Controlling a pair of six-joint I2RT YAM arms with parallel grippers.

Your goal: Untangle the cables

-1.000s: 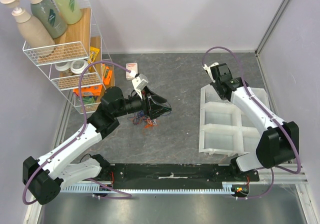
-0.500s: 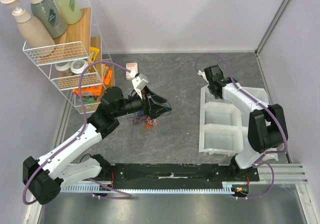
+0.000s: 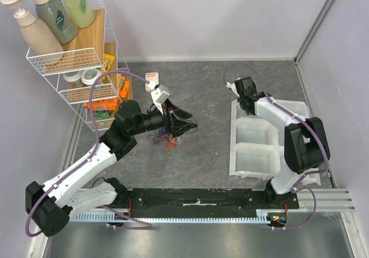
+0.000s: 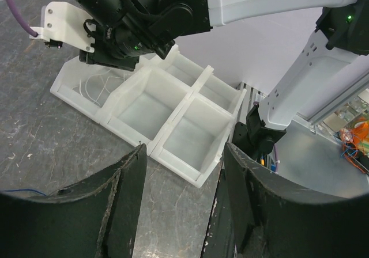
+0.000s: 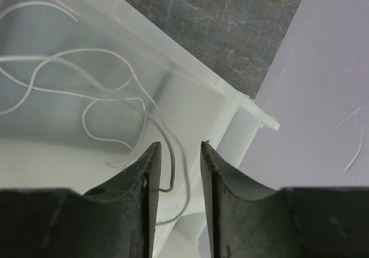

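A tangle of purple, dark blue and orange-red cables [image 3: 166, 138] lies on the grey table, just under and left of my left gripper [image 3: 185, 124]. That gripper [image 4: 184, 154] is open and empty, and a thin blue strand [image 4: 11, 190] shows at its left edge. My right gripper [image 3: 241, 101] hangs over the far-left compartment of the white tray [image 3: 232, 154]. White cables [image 5: 86, 105] lie looped in that compartment and also show in the left wrist view [image 4: 98, 88]. The right gripper [image 5: 179, 148] is open, with one white strand running loosely between its fingers.
A wire rack [image 3: 69, 56] with pump bottles, tape rolls and orange items stands at the back left. A small white box [image 3: 153, 76] sits near the back wall. The tray's [image 4: 199, 82] other compartments look bare. Walls close the right and back sides.
The right gripper has moved a little left and nearer, down over the tray's far-left compartment, and its forearm has swung in. The left arm has barely moved.
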